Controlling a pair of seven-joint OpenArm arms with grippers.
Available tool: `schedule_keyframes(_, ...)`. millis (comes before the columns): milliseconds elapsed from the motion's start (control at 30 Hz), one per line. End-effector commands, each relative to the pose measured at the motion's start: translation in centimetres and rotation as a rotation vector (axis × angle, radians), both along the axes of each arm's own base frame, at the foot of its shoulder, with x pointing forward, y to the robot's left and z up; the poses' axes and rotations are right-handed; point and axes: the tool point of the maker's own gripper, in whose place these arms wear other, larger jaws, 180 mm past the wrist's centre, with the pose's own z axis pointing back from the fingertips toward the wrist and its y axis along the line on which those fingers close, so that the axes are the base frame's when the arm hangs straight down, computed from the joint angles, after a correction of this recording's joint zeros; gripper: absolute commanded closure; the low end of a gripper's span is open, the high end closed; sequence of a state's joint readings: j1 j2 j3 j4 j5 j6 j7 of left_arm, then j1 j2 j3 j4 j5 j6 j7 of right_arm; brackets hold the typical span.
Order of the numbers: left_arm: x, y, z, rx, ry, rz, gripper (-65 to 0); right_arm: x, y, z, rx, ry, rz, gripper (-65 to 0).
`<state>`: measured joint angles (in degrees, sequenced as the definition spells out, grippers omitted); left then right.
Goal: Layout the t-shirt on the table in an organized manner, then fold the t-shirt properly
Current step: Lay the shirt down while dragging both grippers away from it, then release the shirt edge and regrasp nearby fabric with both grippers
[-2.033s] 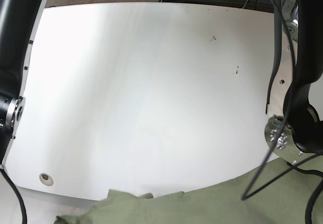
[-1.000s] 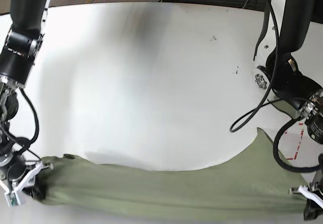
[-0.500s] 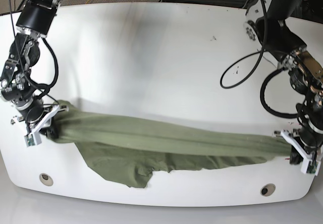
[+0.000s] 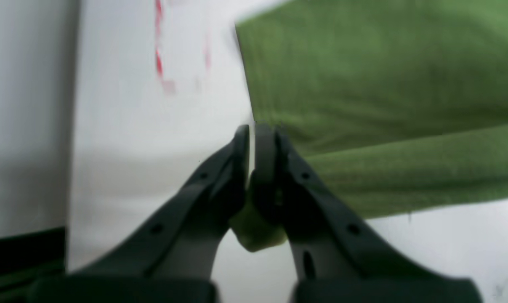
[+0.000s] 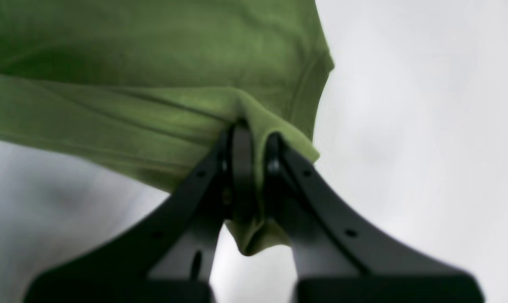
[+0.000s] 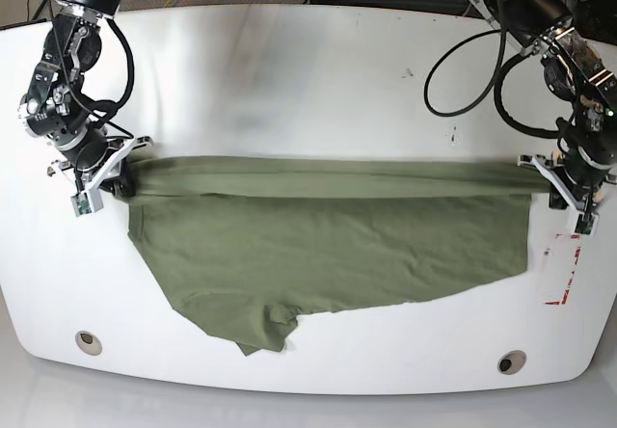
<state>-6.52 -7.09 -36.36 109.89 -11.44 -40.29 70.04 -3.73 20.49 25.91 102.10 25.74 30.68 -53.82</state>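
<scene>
- I see the t-shirt (image 6: 328, 245) stretched across the middle of the table (image 6: 289, 91), its top edge a taut band from left to right.
- My left gripper (image 6: 564, 185), at right in the base view, is clenched on the shirt's edge.
- My right gripper (image 6: 101, 173), at left, pinches the opposite end.

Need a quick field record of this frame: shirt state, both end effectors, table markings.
t-shirt: olive green, stretched wide between both arms, lower part draped on the table, bottom edge uneven
left end effector: shut on the t-shirt's edge
right end effector: shut on the t-shirt's opposite edge
table: white, glossy
red tape mark: beside the left end effector
grommet holes: near front edge
</scene>
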Motion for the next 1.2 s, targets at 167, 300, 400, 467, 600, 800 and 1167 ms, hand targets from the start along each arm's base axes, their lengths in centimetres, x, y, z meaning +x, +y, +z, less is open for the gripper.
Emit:
schedule_keyframes(167, -2.9, 2.1, -1.4, 0.038, 0.057, 0.055, 0.0, -1.0, -0.8, -0.2, -0.021, 0.003, -0.026, 0.0)
schedule_keyframes(300, -4.4, 2.4, -2.5, 0.038, 0.100, 0.067, 0.0, -1.7, -0.4, -1.1, -0.010, 0.027, -0.027, 0.0)
schedule_keyframes(400, -5.5, 2.6, -3.4, 0.039, 0.132, 0.074, 0.0, -2.0, -0.3, -1.4, -0.007, 0.036, -0.028, 0.0)
schedule_keyframes(467, -6.2, 2.6, -3.9, 0.040, 0.154, 0.072, 0.0, -2.2, 0.1, -1.8, 0.009, 0.042, -0.030, 0.0)
schedule_keyframes(600, -6.9, 2.7, -4.5, 0.041, 0.178, 0.074, 0.0, -2.4, 0.4, -2.2, 0.019, 0.050, -0.032, 0.0)
schedule_keyframes(800, -7.6, 2.7, -5.6, 0.027, 0.212, 0.077, 0.0, -2.6, 0.5, -2.5, 0.024, 0.059, -0.033, 0.0)
schedule_keyframes(1167, -7.9, 2.8, -7.4, -0.010, 0.260, 0.081, 0.0, -2.7, -0.2, -4.5, 0.059, 0.114, -0.067, -0.2)
